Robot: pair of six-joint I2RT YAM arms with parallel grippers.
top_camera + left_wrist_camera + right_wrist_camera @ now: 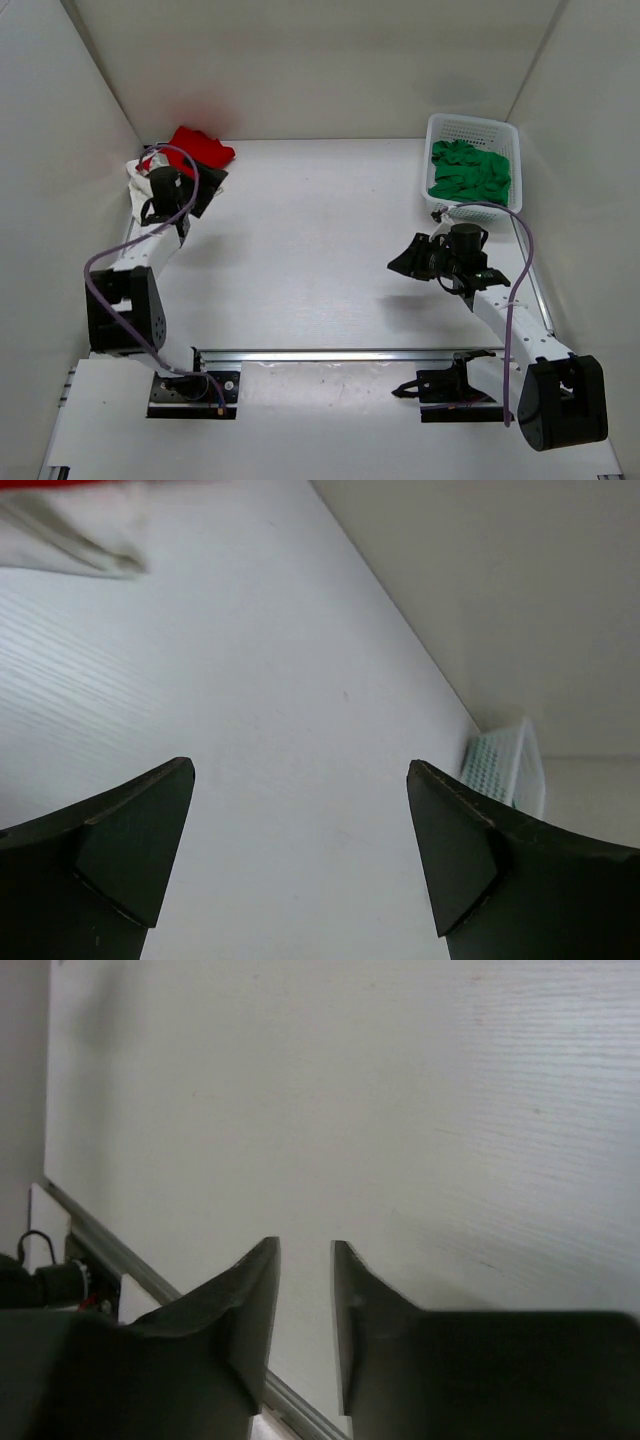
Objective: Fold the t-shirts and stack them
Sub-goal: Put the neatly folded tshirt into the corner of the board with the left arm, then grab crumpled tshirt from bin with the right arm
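Note:
A bright red t-shirt [200, 148] lies bunched in the back left corner, partly over an off-white t-shirt [135, 172]. My left gripper [207, 188] hovers just in front of that pile, wide open and empty. In the left wrist view only bare table shows between its fingers, around the left gripper [300, 770], while the off-white t-shirt's edge [70, 540] and a red sliver sit at the top left. A green t-shirt [470, 172] lies crumpled in the white basket [470, 122]. My right gripper [400, 262] hangs over the table right of centre, its jaws a narrow gap apart around the right gripper [305, 1250], holding nothing.
White walls enclose the table on the left, back and right. The basket [505, 770] stands against the right wall at the back. An aluminium rail [340, 355] runs along the near edge between the arm bases, and the rail [110, 1250] also shows low left in the right wrist view.

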